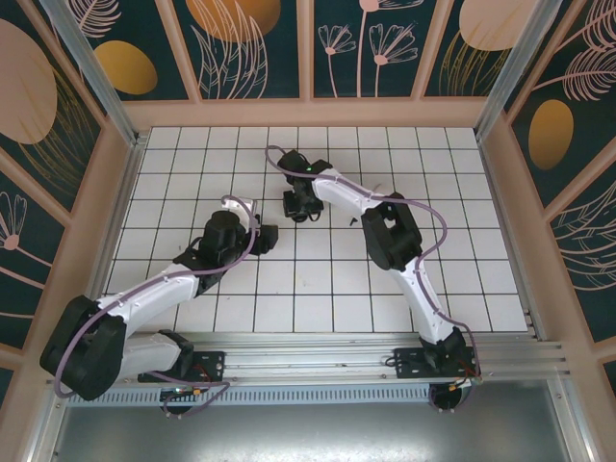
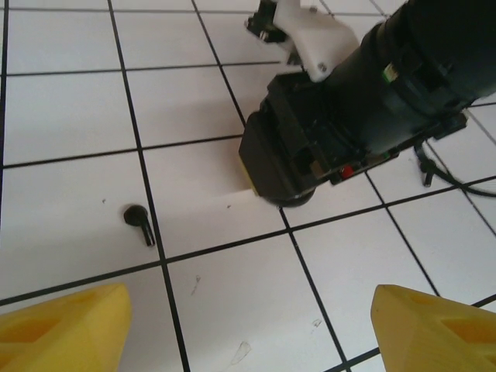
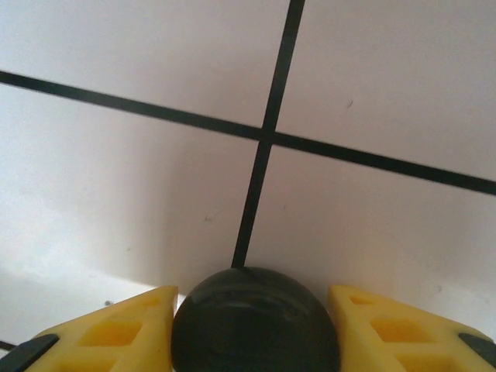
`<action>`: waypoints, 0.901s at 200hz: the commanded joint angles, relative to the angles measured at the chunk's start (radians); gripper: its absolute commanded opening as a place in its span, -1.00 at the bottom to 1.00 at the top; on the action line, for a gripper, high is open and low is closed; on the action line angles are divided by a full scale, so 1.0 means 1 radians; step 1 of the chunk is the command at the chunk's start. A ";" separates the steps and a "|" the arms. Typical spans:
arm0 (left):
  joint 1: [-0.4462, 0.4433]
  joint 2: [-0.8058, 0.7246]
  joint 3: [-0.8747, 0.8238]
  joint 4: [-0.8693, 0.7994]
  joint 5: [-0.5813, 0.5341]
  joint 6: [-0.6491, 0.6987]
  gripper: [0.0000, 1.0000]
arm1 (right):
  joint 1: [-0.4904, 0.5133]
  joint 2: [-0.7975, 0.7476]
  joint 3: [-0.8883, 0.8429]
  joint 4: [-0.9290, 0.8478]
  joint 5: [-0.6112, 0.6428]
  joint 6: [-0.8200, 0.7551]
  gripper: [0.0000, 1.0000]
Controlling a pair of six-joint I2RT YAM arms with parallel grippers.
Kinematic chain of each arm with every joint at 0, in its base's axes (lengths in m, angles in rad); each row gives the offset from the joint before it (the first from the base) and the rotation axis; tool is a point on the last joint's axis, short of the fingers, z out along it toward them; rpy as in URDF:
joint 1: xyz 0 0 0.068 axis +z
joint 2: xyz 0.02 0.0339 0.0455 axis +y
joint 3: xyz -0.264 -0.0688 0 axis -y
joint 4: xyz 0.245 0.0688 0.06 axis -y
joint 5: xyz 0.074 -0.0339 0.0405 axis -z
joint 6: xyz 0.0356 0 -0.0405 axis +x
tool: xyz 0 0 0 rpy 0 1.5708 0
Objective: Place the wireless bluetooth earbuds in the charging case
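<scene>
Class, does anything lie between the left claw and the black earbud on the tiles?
Nothing visible: bare tile alone separates the open left claw from the black earbud. The right claw, gripping a black case, stands aside.

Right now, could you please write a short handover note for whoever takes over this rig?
Left gripper: open and empty, over the tiles near a black earbud lying loose.
Right gripper: pointed down, fingers against both sides of the black rounded case, which sits on the table.
Done: no earbud confirmed seated; I cannot tell whether the case's lid is open.
Left: pick up the black earbud and seat it in the case.
</scene>
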 commanded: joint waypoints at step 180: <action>-0.014 0.274 0.196 0.792 0.543 -0.042 0.16 | -0.061 -0.848 -0.575 0.406 -0.155 0.282 -0.16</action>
